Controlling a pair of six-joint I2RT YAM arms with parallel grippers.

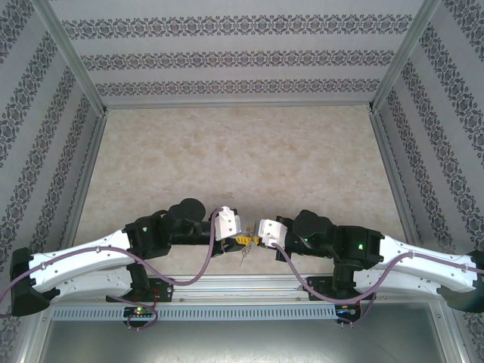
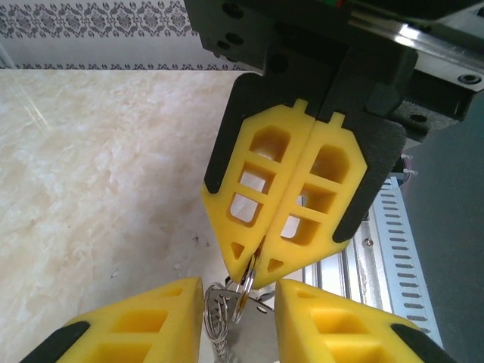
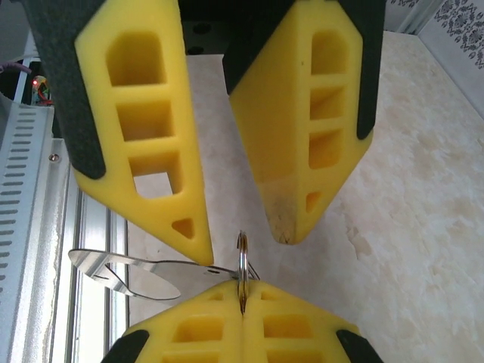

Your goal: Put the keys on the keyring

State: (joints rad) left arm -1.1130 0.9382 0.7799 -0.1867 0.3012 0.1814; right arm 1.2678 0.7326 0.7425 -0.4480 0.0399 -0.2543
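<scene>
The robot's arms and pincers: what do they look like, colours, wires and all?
The left arm and right arm wear white shells with black joints, each trailed by a looping purple cable. A green light glows on the right arm. The fingers are yellow wedges with window-like cutouts and black backs.

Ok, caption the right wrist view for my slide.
Right hand shut on the keyring, keys off to one side, open left hand facing it.
</scene>
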